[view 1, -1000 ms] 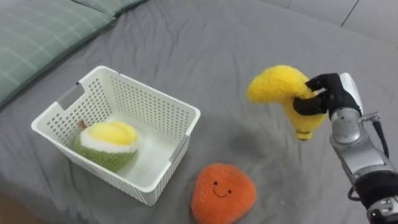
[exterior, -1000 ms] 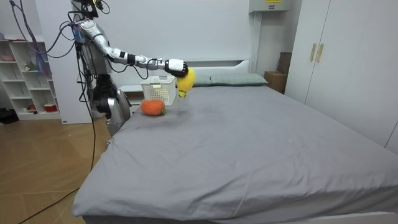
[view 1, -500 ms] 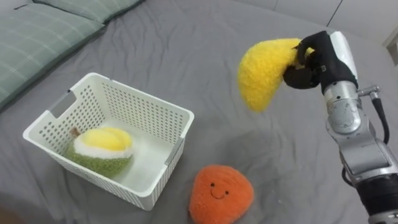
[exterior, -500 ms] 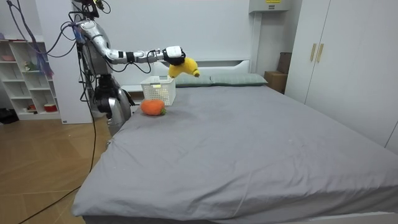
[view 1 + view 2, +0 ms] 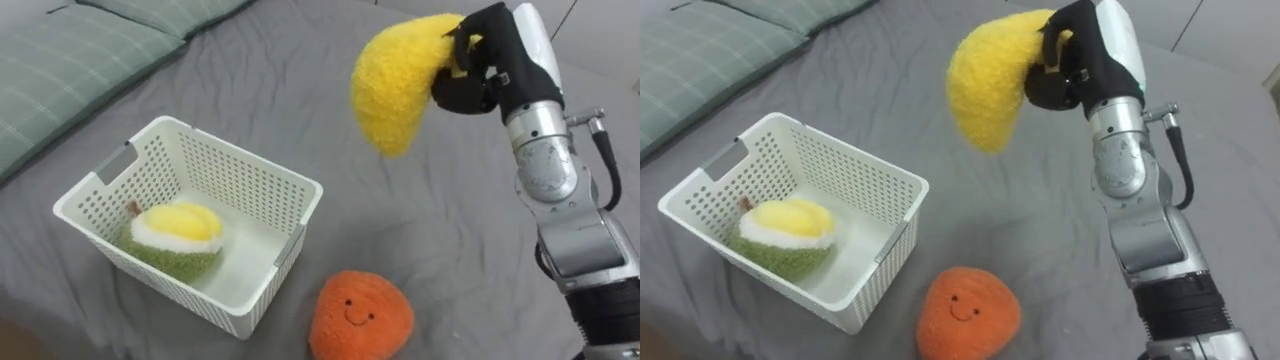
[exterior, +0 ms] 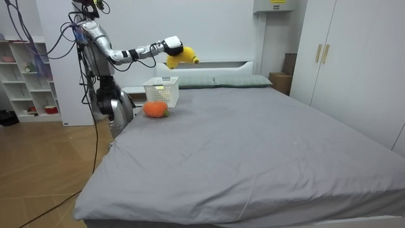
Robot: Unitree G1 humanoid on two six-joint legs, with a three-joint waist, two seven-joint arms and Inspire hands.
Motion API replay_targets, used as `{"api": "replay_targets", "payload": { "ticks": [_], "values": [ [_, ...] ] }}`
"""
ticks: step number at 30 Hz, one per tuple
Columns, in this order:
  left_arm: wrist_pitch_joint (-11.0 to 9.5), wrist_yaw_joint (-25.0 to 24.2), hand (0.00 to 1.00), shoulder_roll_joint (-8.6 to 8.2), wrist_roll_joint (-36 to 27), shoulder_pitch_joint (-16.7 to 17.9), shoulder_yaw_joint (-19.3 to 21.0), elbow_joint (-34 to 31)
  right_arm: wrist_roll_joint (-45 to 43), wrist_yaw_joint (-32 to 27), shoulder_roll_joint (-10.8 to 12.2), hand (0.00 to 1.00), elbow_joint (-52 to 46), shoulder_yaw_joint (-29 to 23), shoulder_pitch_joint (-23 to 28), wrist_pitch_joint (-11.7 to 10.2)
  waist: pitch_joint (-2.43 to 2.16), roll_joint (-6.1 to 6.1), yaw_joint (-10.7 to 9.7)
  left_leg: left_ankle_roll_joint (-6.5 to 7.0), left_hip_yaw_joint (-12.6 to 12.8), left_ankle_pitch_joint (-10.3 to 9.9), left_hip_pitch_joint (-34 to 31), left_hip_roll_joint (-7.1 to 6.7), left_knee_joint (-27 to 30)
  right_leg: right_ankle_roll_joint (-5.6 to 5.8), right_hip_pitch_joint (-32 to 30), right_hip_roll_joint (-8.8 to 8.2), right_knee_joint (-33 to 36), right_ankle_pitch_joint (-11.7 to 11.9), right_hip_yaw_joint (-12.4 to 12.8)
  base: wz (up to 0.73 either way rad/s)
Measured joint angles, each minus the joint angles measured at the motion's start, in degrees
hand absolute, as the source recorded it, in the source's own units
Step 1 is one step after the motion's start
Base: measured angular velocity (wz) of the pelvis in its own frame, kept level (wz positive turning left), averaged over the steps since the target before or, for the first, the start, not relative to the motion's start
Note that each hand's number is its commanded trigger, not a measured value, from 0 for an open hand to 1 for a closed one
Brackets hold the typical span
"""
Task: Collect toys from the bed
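The right hand (image 5: 490, 65) is held high over the bed (image 5: 300, 110), at the end of a forearm that rises steeply from the lower right of the eye views. Its dark fingers are curled tightly round one end of a yellow plush toy (image 5: 395, 85), which is gripped clear of the bedding. The rest of the toy curves away from the hand toward the robot's left and droops downward. The back of the hand is turned up and outward, with the wrist bent toward the toy.

In the room view the robot is seen standing at the corner of the bed. Its right arm is stretched out from the shoulder over the grey cover, with the hand and toy lifted above the level of the white basket (image 5: 190, 235) and slightly to the room view's right of it.

The basket rests on the bed to the robot's left of the raised toy. A green and yellow plush toy (image 5: 172, 237) is lying inside it against the near wall. An orange plush toy (image 5: 360, 318) with a smiling face is lying on the bed just beside the basket's near right corner. A striped pillow (image 5: 60, 70) is seen at the upper left.
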Motion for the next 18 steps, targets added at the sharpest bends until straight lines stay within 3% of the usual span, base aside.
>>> {"api": "replay_targets", "payload": {
  "ticks": [8,10,12,18],
  "values": [
    [1.07,0.02,0.0,0.06,1.55,-0.05,-0.39,0.15,-1.87,2.02,1.83,1.0,-1.29,4.95,-0.19,1.25,-0.42,-0.91,1.93,-0.16,-1.68,0.17,-0.26,-0.17,0.25,0.03,0.53,0.03,0.02,-0.02,-1.33,0.1],
    [1.2,0.0,0.0,0.04,3.76,-0.47,-0.41,1.33,-4.84,2.19,3.25,1.0,-2.25,6.45,-0.26,1.78,-0.37,-0.96,3.33,-0.15,-1.94,0.14,-0.44,-0.22,0.48,0.03,0.59,-0.02,0.02,-0.02,-2.09,0.09],
    [1.58,0.0,0.0,0.04,4.95,-0.56,-0.52,1.47,-6.58,2.64,4.63,1.0,-2.31,7.21,-0.87,2.08,-0.25,-1.16,3.49,-0.14,-2.92,0.15,-0.96,-0.48,0.71,0.04,0.55,-0.14,0.01,-0.03,-2.77,0.19],
    [2.83,-0.03,0.0,-0.51,6.1,-0.97,-0.8,0.89,-7.16,3.72,7.82,1.0,-2.32,10.84,-1.45,2.82,0.14,-1.35,6.47,0.06,-4.3,0.3,-2.05,-1.02,1.17,0.41,-0.08,-0.39,-0.06,-0.28,-2.73,0.15]
  ]
}}
